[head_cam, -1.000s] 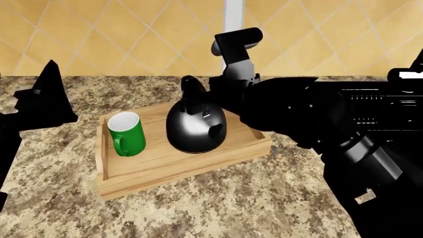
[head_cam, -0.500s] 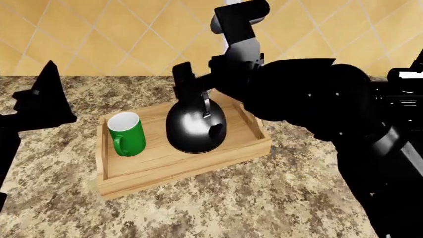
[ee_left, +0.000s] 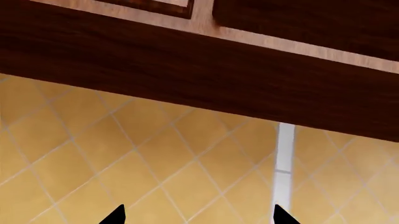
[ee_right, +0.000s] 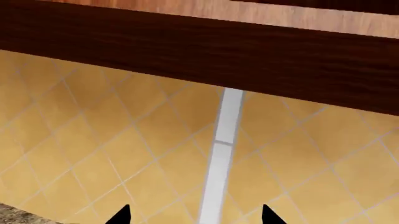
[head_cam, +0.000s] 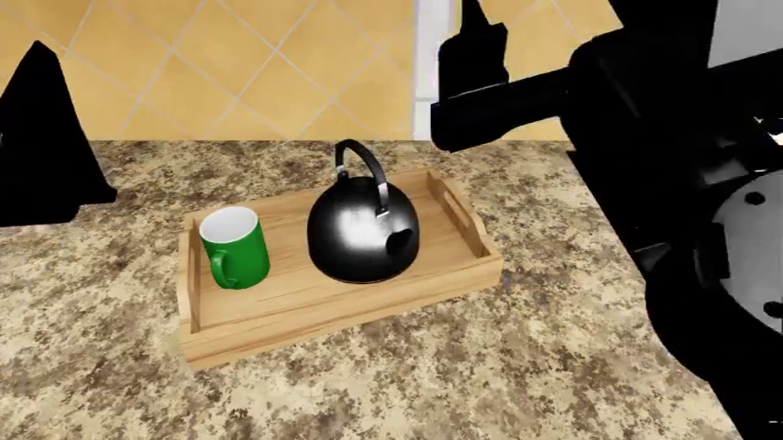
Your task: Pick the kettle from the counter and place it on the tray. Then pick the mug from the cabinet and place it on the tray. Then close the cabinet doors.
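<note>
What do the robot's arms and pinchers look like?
Both arms are chunky and matte black. The right arm has grey-white round joint parts. Each tool ends in two pointy black tips: left tool, right tool. No cables or markings are visible.

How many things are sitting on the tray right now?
2: the mug stands at the left end of the tray, and the kettle sits right of it, near the middle.

The speckled counter (head_cam: 526,367) carries only the light-wood tray (head_cam: 343,316).
</note>
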You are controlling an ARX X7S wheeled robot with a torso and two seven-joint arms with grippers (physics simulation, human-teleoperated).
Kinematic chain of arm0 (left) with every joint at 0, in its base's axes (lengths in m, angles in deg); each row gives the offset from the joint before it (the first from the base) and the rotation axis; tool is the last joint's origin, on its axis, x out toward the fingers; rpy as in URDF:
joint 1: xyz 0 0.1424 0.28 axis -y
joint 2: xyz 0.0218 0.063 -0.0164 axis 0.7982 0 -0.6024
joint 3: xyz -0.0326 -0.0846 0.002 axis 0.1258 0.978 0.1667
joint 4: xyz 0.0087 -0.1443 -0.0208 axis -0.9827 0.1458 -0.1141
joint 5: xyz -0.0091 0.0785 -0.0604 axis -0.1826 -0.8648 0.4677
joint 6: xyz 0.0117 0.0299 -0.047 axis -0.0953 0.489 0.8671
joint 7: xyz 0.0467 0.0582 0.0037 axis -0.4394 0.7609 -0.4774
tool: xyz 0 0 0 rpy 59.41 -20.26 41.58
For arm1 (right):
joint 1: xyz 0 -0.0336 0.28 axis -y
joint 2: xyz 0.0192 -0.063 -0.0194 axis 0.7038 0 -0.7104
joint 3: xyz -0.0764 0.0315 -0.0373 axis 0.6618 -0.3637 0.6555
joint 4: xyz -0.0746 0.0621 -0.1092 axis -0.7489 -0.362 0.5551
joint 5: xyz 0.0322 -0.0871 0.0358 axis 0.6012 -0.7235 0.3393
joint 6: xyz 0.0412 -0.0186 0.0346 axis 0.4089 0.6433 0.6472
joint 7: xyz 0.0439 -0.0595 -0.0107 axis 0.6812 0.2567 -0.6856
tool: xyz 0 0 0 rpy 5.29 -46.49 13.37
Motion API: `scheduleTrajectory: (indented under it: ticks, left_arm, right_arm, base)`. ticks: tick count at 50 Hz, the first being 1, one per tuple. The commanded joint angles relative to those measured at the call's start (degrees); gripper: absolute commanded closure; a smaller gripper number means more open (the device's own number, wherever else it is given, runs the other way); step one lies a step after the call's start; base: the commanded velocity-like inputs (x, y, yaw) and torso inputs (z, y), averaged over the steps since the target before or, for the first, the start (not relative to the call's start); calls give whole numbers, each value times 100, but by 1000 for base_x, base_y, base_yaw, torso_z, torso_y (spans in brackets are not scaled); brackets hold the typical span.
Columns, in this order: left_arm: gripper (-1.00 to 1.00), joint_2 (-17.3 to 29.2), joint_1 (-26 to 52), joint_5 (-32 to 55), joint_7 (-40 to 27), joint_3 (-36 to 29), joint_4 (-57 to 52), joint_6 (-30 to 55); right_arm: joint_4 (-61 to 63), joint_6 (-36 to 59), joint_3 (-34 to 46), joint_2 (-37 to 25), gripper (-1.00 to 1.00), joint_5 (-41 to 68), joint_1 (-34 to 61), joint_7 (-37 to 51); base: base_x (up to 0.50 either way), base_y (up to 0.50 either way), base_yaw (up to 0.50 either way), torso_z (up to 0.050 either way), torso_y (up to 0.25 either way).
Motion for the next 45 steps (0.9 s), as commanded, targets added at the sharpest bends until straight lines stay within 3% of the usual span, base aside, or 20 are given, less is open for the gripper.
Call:
scheduleTrajectory:
  ticks: [1, 3, 6, 13, 23, 45]
  left_arm:
    - [-100, 90, 970, 91, -728, -279, -523, 161]
    - [-100, 124, 1165, 106, -841, -307, -555, 190]
    - [-100, 233, 1412, 139, -1026, -254, -631, 206]
    - [-100, 768, 2217, 466, -1547, -109, -787, 271]
    - [-100, 1133, 3139, 897, -1932, -315, -828, 310]
    - [-100, 977, 2546, 522, -1759, -162, -833, 210]
  right_arm:
    - [2295, 54, -1100, -1183, -100, 1364, -282, 2213]
    - [2295, 1013, -2343, -663, -100, 2303, -565, 2732]
    - [2296, 1214, -3075, -830, -100, 2732, -679, 2755]
    - [2296, 794, -3224, -1469, -100, 3152, -291, 2756]
    - [2296, 851, -3730, -1518, -100, 3299, -580, 2756]
    - [2296, 1261, -4616, -1068, -100, 3366, -1203, 2755]
  base:
    - [0, 0, 0, 0, 0]
    - [0, 0, 0, 0, 0]
    - [0, 0, 0, 0, 0]
    - [0, 0, 0, 0, 0]
    - [0, 0, 0, 0, 0]
    - [0, 0, 0, 0, 0]
